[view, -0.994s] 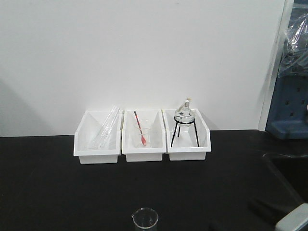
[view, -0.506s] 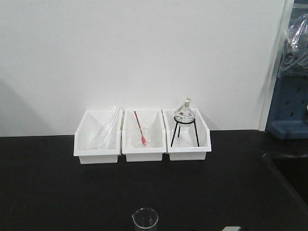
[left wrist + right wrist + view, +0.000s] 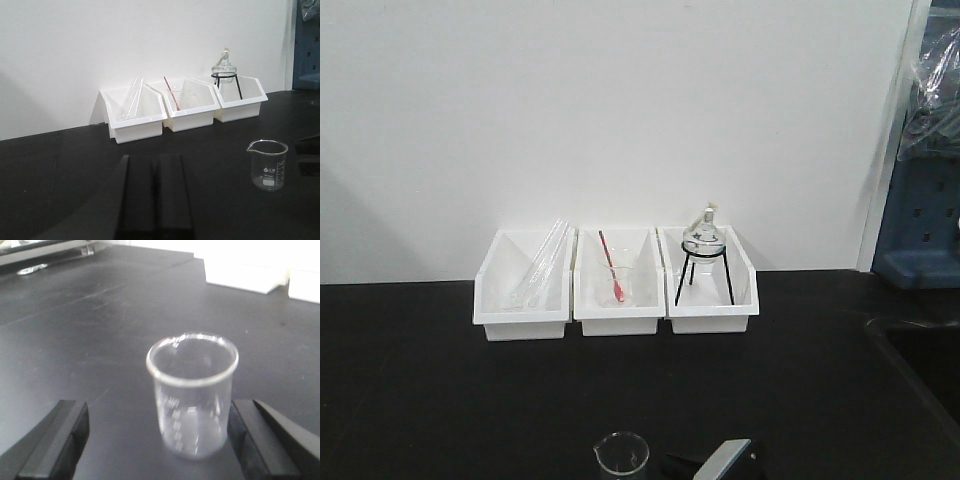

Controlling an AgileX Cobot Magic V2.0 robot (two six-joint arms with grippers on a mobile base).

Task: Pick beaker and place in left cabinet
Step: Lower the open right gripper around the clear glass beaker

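Small clear beaker [image 3: 192, 395] stands upright on the black surface [image 3: 440, 380], at the near edge in the front view, well in front of the three white bins [image 3: 617, 283]. Pour spout and white graduation marks show in the left wrist view, and nothing inside that I can see. Right pincer [image 3: 160, 410] is level with the beaker and spread wide, with both dark fingers still short of the glass. The finger on the picture's left [image 3: 55, 440] is clearly apart from the glass; the other one [image 3: 270, 435] is closer, but not touching it yet. The beaker is not lifted, its base is on the surface. Left pincer [image 3: 156, 159] is raised over the surface, its two dark fingers pressed nearly together with only a thin slit between them, holding nothing, well apart from the beaker and to its left. The bins sit in a row against the white wall [image 3: 620, 100]. The left bin holds leaning glass tubes [image 3: 542, 262], the middle one a second beaker with a red rod [image 3: 611, 268], and the right one a round flask [image 3: 703, 233] on a black tripod [image 3: 705, 275]. Part of the grey-and-black right arm [image 3: 720, 462] shows beside the beaker at the bottom of the front view.
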